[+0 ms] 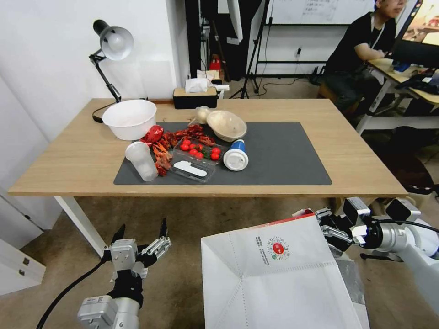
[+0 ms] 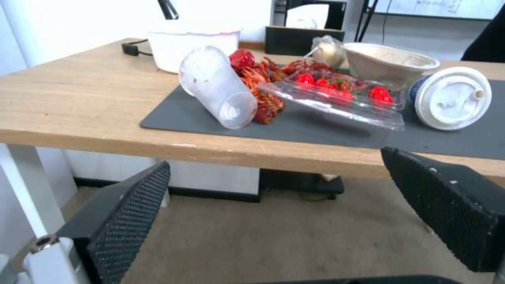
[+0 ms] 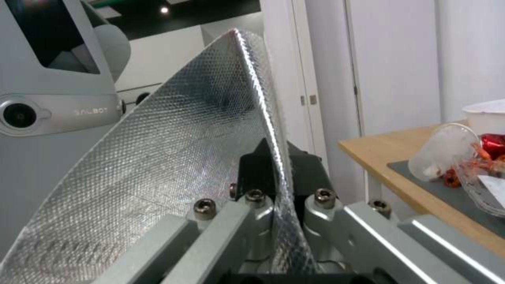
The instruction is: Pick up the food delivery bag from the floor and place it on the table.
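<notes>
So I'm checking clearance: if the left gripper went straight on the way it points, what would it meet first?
Probably the table: the open left gripper faces its front edge, about level with it or slightly below. Depth is unclear, so it might pass beneath.

The food delivery bag (image 1: 274, 278) hangs before the table (image 1: 68, 160), right of the left gripper (image 1: 141, 237).

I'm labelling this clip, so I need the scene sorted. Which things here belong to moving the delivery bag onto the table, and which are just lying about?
Belong to the job:
food delivery bag, pinched at its edge by the right gripper
table
floor
left gripper, open, low in front of the table

Just lying about:
white bowl
crayfish
tomato tray
blue cup
desk lamp
</notes>
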Tool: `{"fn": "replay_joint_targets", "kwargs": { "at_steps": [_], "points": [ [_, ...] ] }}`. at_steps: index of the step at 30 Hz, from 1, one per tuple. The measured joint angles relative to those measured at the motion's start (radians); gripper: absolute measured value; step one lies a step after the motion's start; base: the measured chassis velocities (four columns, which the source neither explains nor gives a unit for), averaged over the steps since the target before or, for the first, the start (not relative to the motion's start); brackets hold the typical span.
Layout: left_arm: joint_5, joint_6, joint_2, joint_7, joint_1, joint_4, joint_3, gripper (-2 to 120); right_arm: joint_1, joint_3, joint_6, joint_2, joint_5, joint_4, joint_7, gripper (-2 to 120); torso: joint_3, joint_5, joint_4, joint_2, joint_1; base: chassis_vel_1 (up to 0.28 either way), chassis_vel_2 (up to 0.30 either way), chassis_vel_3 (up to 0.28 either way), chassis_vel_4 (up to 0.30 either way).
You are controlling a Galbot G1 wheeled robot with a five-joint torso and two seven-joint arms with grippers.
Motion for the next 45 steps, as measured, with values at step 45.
{"fn": "replay_joint_targets", "kwargs": {
  "at_steps": [45],
  "points": [
    [0.006, -0.044, 0.009, -0.028, 0.0, 0.005, 0.004, 100, -0.075, 0.414, 0.136, -0.156, 0.462, 0.315, 1.003, 0, -0.007, 0.0, -0.0001, -0.012, -0.005, 0.0, 0.0, 0.0, 0.0]
  ]
}}
